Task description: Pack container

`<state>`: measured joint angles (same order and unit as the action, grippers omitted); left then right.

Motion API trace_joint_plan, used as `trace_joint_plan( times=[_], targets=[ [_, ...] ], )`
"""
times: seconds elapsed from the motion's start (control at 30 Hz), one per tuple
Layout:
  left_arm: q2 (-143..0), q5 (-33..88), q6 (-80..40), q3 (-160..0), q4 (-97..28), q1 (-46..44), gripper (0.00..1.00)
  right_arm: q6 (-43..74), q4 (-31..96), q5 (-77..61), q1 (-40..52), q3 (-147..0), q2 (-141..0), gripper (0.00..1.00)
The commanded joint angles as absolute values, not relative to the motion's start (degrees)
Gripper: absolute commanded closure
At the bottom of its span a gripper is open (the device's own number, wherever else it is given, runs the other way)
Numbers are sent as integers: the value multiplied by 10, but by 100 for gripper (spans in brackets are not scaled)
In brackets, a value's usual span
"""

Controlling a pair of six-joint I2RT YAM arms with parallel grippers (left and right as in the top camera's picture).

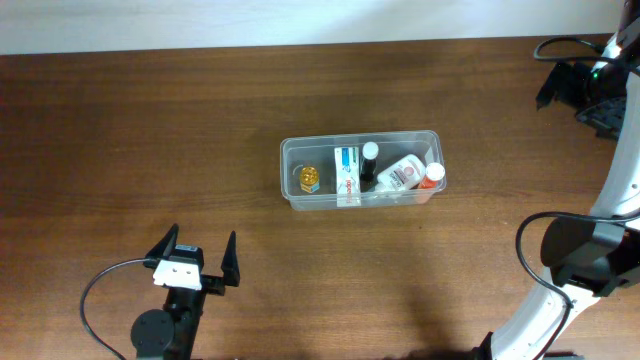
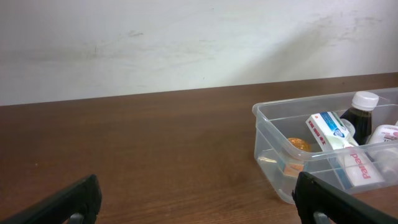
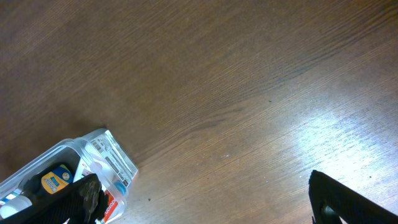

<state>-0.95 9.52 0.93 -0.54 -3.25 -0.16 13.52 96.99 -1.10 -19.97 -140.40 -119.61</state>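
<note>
- Container (image 1: 286, 175) sits mid-worktop (image 1: 150, 120), long axis running left-right.
- Left pincer (image 1: 202, 238) spread wide, empty; container lies ahead-right, likely nearer this arm.
- Right pincer (image 3: 202, 186) wide, empty.

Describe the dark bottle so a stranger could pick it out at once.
On the brown table sits one clear container, near the middle. Inside, between the white-and-blue box and the white bottle, is the dark bottle: the only near-black item, topped by a white cap.
</note>
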Motion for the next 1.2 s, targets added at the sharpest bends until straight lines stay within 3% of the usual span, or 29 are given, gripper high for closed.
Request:
trace_joint_plan(
  times=[0.0,0.73,1.17],
  targets=[
    [-3,107,18,-6,-37,3,1,140,973,-10,-203,-1404,-1184,1],
    [-3,107,18,-6,-37,3,1,140,973,-10,-202,-1404,-1180,2],
    [-3,107,18,-6,-37,3,1,138,960,14,-202,-1399,-1057,2]
  ],
)
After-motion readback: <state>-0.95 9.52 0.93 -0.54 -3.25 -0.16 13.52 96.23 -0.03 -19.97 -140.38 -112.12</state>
